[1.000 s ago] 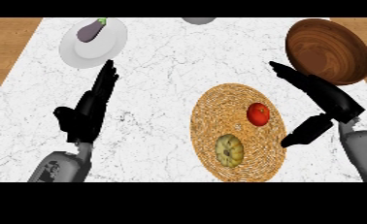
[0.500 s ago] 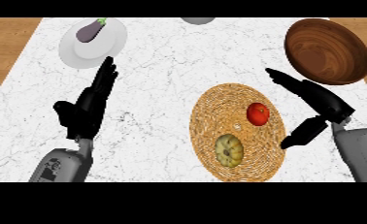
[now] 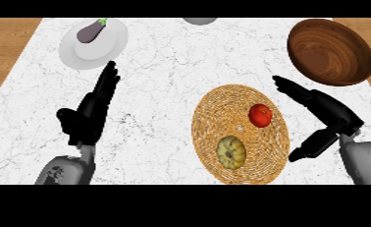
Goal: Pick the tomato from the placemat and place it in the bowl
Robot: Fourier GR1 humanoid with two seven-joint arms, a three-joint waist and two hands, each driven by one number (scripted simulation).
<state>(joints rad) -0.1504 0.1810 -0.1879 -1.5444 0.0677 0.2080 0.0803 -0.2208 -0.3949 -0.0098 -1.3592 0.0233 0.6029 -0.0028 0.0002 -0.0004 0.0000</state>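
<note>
the right hand (image 3: 319, 110) is hovering wide open just beside the tomato (image 3: 261, 115), which is lying on the placemat (image 3: 217, 118) toward the counter's right edge, likely lining up a grasp.

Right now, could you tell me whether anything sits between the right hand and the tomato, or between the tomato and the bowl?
Nothing visible blocks either path. The right hand is open just right of the tomato on the placemat; the bowl lies beyond, with only bare counter between.
</note>
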